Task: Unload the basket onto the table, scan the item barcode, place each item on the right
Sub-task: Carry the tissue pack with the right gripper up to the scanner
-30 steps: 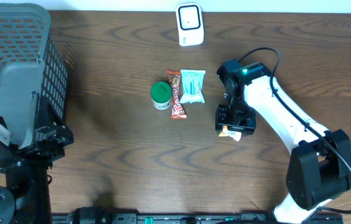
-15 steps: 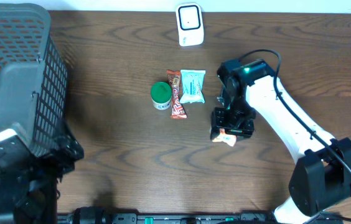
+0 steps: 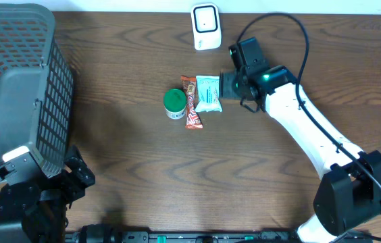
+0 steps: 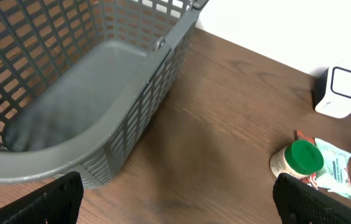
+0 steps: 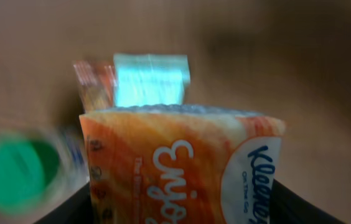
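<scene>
an orange tissue pack [image 5: 182, 168] is clamped in the partly closed right gripper [image 3: 230, 85], just beside a pale blue packet [image 3: 209, 92], a snack bar [image 3: 190, 102] and a green-lidded jar [image 3: 173, 102], near the white scanner [image 3: 205, 25], while the left gripper [image 4: 175, 202] is spread wide, empty, near the basket [image 4: 144, 112].

The orange pack [image 5: 182, 165] reads "Enjo" and "Kleen".

Left gripper [image 4: 178, 202] wide, right gripper [image 3: 229, 85] loaded
</scene>
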